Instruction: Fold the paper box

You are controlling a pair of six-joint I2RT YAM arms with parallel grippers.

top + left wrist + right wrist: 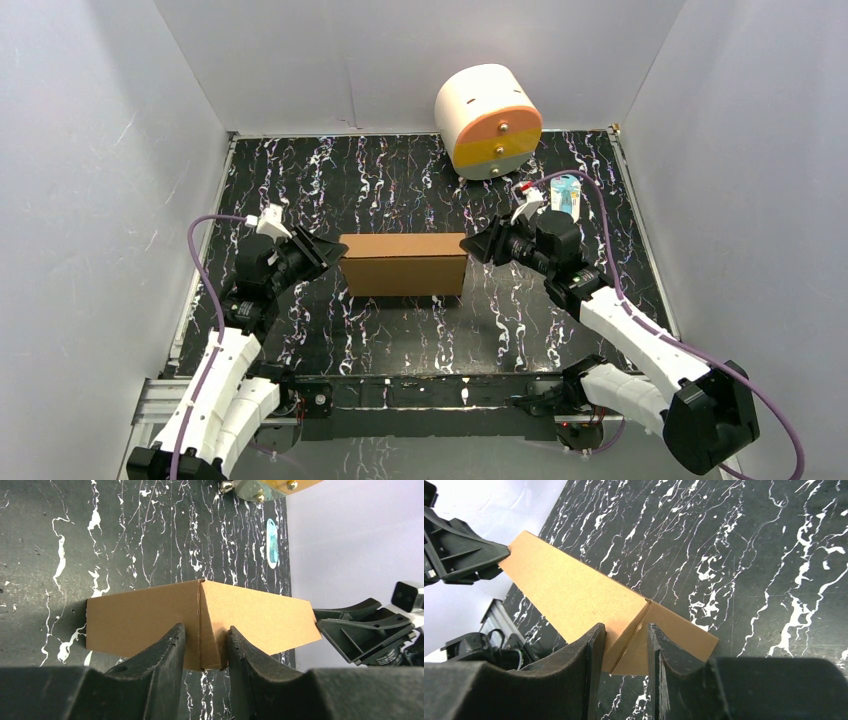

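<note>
Top external view: I have the left gripper (328, 256) and right gripper (480, 245) each pinching an end corner of the box (404, 264), mid-counter (400, 170). Uneven squeeze could crumple it.

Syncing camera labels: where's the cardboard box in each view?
Top: cardboard box at center, between both claws.
Left wrist: box at center, a corner between the left claw fingers.
Right wrist: box left of center, running diagonally.
Shared landmark: the black marbled table.
</note>
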